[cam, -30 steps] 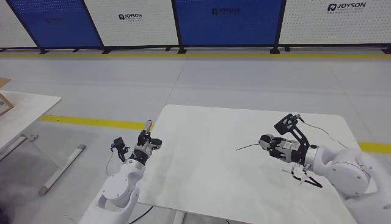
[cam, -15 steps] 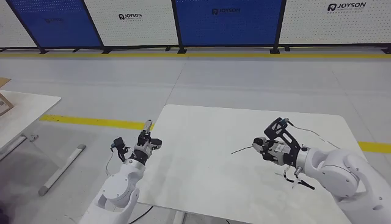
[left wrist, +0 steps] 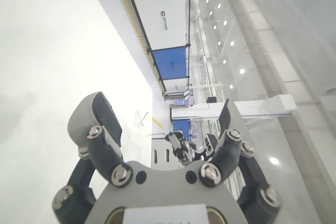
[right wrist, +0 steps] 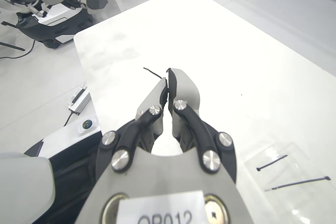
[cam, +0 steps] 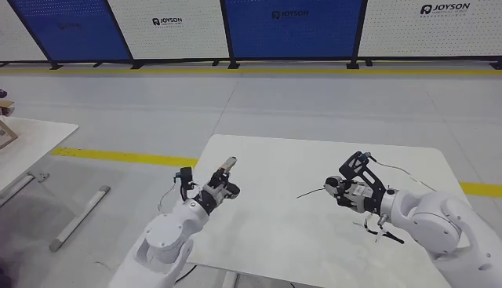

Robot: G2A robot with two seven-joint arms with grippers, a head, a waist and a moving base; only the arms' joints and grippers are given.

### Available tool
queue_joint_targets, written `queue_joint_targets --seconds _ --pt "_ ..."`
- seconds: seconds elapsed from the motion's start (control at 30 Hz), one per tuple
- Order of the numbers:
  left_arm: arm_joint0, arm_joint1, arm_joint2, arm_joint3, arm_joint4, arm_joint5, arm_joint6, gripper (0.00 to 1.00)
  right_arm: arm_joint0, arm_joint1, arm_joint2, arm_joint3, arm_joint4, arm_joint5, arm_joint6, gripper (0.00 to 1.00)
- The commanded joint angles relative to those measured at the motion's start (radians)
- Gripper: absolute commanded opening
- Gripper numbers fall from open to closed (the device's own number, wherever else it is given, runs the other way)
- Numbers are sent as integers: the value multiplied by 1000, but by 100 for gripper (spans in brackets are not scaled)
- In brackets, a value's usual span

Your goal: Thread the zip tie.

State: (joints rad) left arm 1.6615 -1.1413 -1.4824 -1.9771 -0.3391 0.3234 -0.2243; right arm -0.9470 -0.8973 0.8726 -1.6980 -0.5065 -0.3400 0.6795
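My right pincer (right wrist: pixel 167 75) is squeezed tight on the zip tie (right wrist: pixel 152 72). Its two pads are pressed together with only the thin black strip between them. It is over the white table (cam: pixel 267 241), toward my right side. A short, thin bit of the zip tie pokes out past the pads. It points across the table toward my left arm and leans a little toward the near edge. So the long way of the tie runs side to side, from one arm to the other. I cannot tell where the little square head of the tie is; it may be hidden between the pads. My left pincer (cam: pixel 228 163) is wide open, with nothing in it. It hangs over the left edge of the table, well apart from the tie's loose tip. In its own wrist view it looks across at the right pincer far off. I think the next job is for the left arm, since it is the free one. It has to come across toward the loose tip and meet it end-on, in line with the tie, not from the side. The strip is thin and bendy, so I guess it may wobble or dip when touched. Two spare ties (right wrist: pixel 273 162) lie on a clear sheet (right wrist: pixel 309 164) on the table beside the right arm, apart from the one I hold.
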Motion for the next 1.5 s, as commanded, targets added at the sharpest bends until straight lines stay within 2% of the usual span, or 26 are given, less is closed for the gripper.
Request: queue_joint_targets --seconds 0.0,0.07,0.33,0.47,0.6,0.67,0.73,0.83,0.87,1.13,1.2,1.23,1.3,1.4,1.47 --pt "-17 4 33 29 7 17 -60 100 0 0 0 0 0 0 0 0" --pt "-32 9 45 53 19 17 -87 100 0 0 0 0 0 0 0 0" --pt "-32 9 45 53 19 17 -87 100 0 0 0 0 0 0 0 0" --pt "-45 10 39 113 -112 17 -143 100 8 -4 -32 -35 -87 0 12 0" --pt "-59 26 53 153 -232 17 -217 100 32 -14 -79 -49 -151 0 -16 0" --pt "-83 42 83 170 -285 17 -222 100 47 -17 -111 -57 -188 0 -17 0" --pt "-115 58 131 183 -337 17 -235 100 60 -20 -134 -62 -218 0 -22 0" --pt "-190 90 213 225 -451 17 -216 100 70 -20 -153 -59 -238 0 -34 0" --pt "-200 94 221 230 -459 17 -213 100 72 -19 -153 -54 -236 0 -35 0" --pt "-200 94 221 230 -459 17 -213 100 72 -19 -153 -54 -236 0 -35 0" --pt "-197 93 248 241 -462 17 -195 100 72 -19 -153 -54 -236 0 -35 0" --pt "-197 92 267 252 -494 17 -200 100 72 -19 -153 -54 -236 0 -35 0" --pt "-222 96 305 278 -561 17 -214 100 72 -19 -153 -54 -236 0 -35 0" --pt "-282 108 376 311 -672 17 -214 100 72 -19 -153 -54 -236 0 -35 0" --pt "-334 120 435 340 -774 17 -199 100 72 -19 -153 -54 -236 0 -35 0"
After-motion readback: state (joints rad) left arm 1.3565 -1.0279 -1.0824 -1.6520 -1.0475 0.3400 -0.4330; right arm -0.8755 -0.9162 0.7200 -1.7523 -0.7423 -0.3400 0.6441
